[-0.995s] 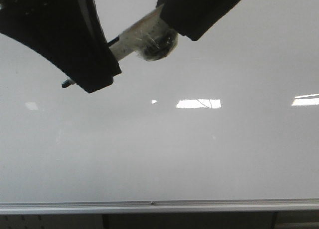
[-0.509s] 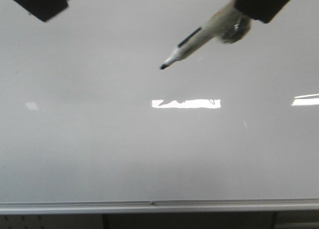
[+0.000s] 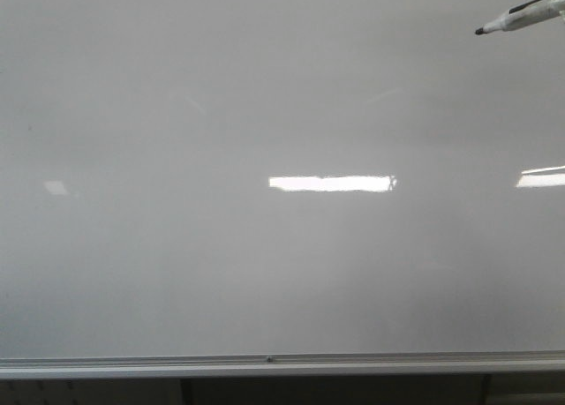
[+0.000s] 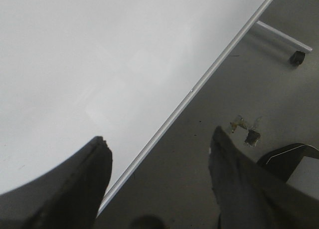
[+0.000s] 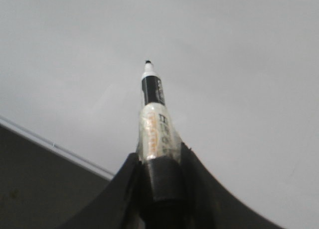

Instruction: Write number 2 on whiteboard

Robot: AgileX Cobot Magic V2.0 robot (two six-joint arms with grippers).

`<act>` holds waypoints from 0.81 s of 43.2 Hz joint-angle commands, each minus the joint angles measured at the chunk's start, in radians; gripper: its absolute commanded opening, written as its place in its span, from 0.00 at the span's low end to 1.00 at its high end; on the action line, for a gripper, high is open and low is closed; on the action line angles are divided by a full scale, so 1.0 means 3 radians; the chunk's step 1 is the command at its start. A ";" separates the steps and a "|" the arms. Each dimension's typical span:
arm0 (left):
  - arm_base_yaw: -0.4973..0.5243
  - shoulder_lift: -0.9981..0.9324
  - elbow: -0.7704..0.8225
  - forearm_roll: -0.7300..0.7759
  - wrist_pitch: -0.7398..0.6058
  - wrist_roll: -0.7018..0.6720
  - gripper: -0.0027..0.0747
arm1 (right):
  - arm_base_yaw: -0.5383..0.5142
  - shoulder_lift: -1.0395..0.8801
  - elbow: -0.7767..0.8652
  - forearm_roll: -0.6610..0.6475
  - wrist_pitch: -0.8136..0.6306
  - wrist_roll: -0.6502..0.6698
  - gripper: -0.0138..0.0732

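Left hand [image 4: 159,189] gaping, empty, now gone from the front view. Glossy white-grey whiteboard [image 3: 265,273] still bare, no number 2 anywhere. Far right, black-tipped marker [image 3: 521,18] pulled away, right hand [image 5: 159,189] clamped on it.

Grey floor [image 4: 199,154], black caster [image 4: 297,58], floor debris [image 4: 246,131]

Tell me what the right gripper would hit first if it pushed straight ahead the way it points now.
Probably the whiteboard: the marker clamped in the right gripper would touch it tip first. Nothing else shows in between, though the gap is unclear.
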 commanded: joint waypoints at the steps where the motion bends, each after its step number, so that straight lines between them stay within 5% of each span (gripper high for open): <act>1: 0.0017 -0.0016 -0.0076 -0.0079 -0.0223 -0.0043 0.58 | 0.0010 -0.0063 0.0210 0.0275 -0.0890 0.0005 0.16; 19: 0.0017 -0.0008 -0.0076 -0.0079 -0.0246 -0.0043 0.58 | 0.0127 0.0538 0.0263 0.0268 -0.1989 -0.0106 0.16; 35: 0.0017 -0.0008 -0.0076 -0.0079 -0.0340 -0.0043 0.58 | 0.0209 0.1050 0.0036 0.0259 -0.2253 -0.0106 0.16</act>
